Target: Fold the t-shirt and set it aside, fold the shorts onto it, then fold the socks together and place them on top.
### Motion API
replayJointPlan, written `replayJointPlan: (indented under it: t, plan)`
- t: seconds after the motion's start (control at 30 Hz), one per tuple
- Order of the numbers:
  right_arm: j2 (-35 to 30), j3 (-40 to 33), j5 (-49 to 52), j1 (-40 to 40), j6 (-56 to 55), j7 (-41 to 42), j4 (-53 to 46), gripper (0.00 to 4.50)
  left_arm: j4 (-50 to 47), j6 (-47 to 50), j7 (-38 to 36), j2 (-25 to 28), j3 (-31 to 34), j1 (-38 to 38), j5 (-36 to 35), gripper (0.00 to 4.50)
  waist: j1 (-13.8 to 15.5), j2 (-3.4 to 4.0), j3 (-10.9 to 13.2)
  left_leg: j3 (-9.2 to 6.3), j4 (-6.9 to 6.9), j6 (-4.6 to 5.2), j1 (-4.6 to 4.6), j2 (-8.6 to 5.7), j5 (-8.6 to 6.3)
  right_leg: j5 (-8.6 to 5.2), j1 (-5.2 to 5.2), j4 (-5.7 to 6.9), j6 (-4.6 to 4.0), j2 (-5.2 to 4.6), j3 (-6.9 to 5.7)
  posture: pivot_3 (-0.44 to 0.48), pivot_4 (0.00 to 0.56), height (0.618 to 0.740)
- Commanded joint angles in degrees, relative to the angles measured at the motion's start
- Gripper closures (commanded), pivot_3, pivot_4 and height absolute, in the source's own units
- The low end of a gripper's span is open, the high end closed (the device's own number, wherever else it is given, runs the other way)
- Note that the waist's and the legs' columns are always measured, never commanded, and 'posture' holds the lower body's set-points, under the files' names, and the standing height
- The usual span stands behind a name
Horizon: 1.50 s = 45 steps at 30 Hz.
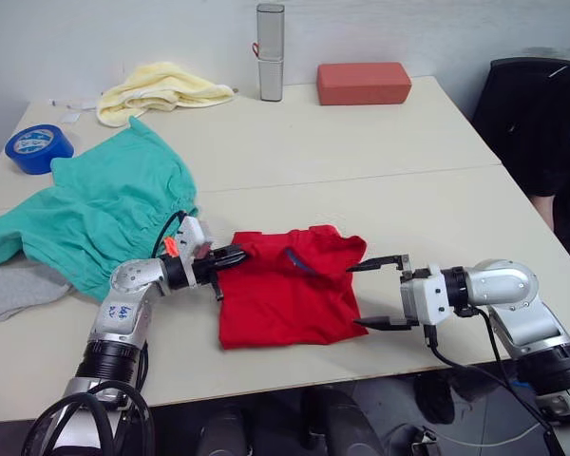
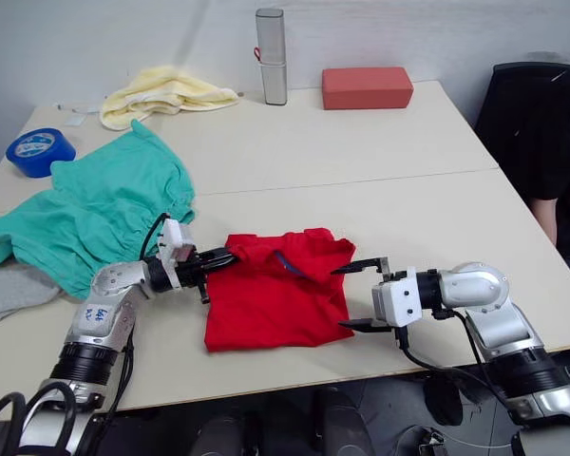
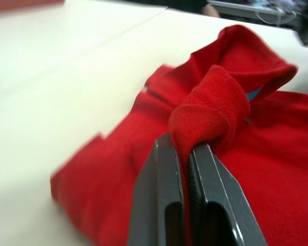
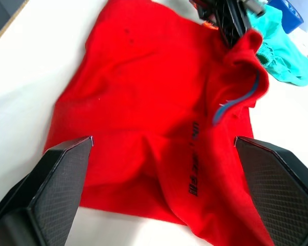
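The red t-shirt lies folded into a rough square near the table's front edge, its blue collar band showing. My left gripper is shut on a raised fold of the t-shirt's upper left edge, and red cloth bulges out from between its fingers. My right gripper stands open at the t-shirt's right edge, its jaws spread wide, nothing between them. The teal shorts lie spread out to the left. A grey sock pokes out from under the shorts at the far left.
A pale yellow cloth, a grey metal cylinder and a red block sit along the back of the table. A blue tape roll lies at the far left. A person in black is at the right.
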Motion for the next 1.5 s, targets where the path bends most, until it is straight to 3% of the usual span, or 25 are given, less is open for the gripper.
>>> replayJointPlan:
  t: [0.03,0.23,0.43,0.6,0.7,0.87,1.0,1.1,1.13,1.23,1.3,1.5]
  plan:
    - [-0.23,-2.47,3.11,0.65,2.51,-0.76,-3.21,0.00,-1.12,11.86,4.83,-1.64,2.33,-2.02,-4.01,4.46,0.04,-0.05,0.03,-0.01,0.00,0.01,-0.01,-0.01,0.02,0.00,0.00,0.00,-0.01,-0.01,0.00,0.000,0.150,0.740]
    - [0.57,-3.34,8.45,2.62,12.37,-2.01,-8.55,0.00,0.47,19.69,14.37,-5.36,7.53,-4.94,-5.23,4.46,0.00,-0.11,0.06,-0.07,0.00,0.03,-0.02,-0.02,0.05,0.02,0.02,0.02,0.01,-0.10,0.00,0.000,0.150,0.740]
    - [1.25,-4.58,9.49,3.88,17.95,-3.89,-10.70,0.00,0.08,21.99,17.64,-5.47,9.55,-5.26,-4.71,4.46,0.04,-0.16,0.09,-0.09,-0.01,-0.04,-0.01,-0.04,0.08,0.04,0.02,0.02,-0.03,-0.06,-0.04,0.000,0.150,0.740]
    - [1.01,-5.43,9.04,5.07,19.78,-4.55,-10.44,0.00,-2.94,21.26,16.18,-3.81,7.81,-3.48,-3.43,3.14,0.02,-0.17,0.10,-0.08,-0.04,-0.04,-0.02,-0.04,0.08,0.04,0.02,0.00,-0.03,-0.08,-0.03,0.000,0.150,0.740]
    - [0.84,-7.80,10.98,6.46,23.55,-5.77,-10.39,0.00,-4.02,10.21,13.92,-2.45,9.00,-1.94,-0.66,2.25,0.08,-0.18,0.10,-0.09,-0.05,-0.05,-0.02,-0.04,0.09,0.04,0.02,-0.01,-0.03,-0.08,-0.04,0.000,0.150,0.740]
    - [1.09,-11.76,19.94,9.15,36.06,-7.75,-14.44,0.00,-6.91,-2.25,9.38,2.55,10.77,1.24,2.31,2.08,0.00,-0.22,0.12,-0.10,-0.06,-0.06,-0.02,0.03,0.09,0.04,0.02,-0.01,-0.04,-0.10,-0.04,0.000,0.150,0.740]
    - [0.66,-12.46,22.09,9.74,42.69,-9.63,-18.40,0.00,-14.79,-11.81,0.29,6.23,10.95,5.74,0.52,1.09,0.04,-0.22,0.13,-0.09,-0.17,-0.08,-0.01,0.08,0.07,0.05,0.01,-0.08,-0.09,-0.09,-0.03,0.000,0.150,0.740]
    - [2.28,-8.46,16.60,7.32,41.83,-11.29,-19.33,0.00,-19.07,-12.83,-3.42,7.36,11.57,9.30,-2.11,0.15,0.06,-0.22,0.13,-0.08,-0.16,0.00,-0.04,0.06,0.02,0.05,0.01,-0.11,-0.08,-0.17,-0.06,0.000,0.150,0.740]
    - [3.59,-6.71,15.34,6.25,42.03,-12.00,-19.61,0.00,-19.94,-12.56,-4.46,7.80,10.94,10.73,-2.19,0.03,0.02,-0.22,0.13,-0.08,-0.16,0.02,-0.04,0.04,0.02,0.06,0.01,-0.11,-0.07,-0.18,-0.06,0.000,0.150,0.740]
    - [9.97,-2.49,12.45,3.25,42.29,-15.86,-18.59,0.00,-20.80,-12.36,-5.76,7.16,8.59,13.76,-1.90,0.03,-0.20,-0.23,0.12,-0.08,-0.19,0.01,-0.01,0.05,0.02,0.06,0.01,-0.10,-0.08,-0.13,-0.05,0.000,0.150,0.740]
    - [13.23,-0.56,10.48,1.85,41.61,-16.54,-16.77,0.38,-20.97,-13.05,-6.13,6.16,6.77,14.47,-1.17,0.00,-0.06,-0.22,0.13,-0.10,-0.20,-0.03,-0.05,0.05,0.05,0.08,-0.02,-0.09,-0.13,-0.04,-0.06,0.000,0.150,0.740]
    - [15.57,6.79,-0.03,-1.20,37.47,-16.22,-11.32,2.28,-20.41,-9.52,-6.37,4.08,-1.47,13.78,1.48,1.75,0.06,-0.25,0.11,-0.10,-0.17,0.11,-0.11,-0.01,0.01,0.11,-0.02,-0.16,-0.07,-0.21,-0.10,0.000,0.150,0.740]
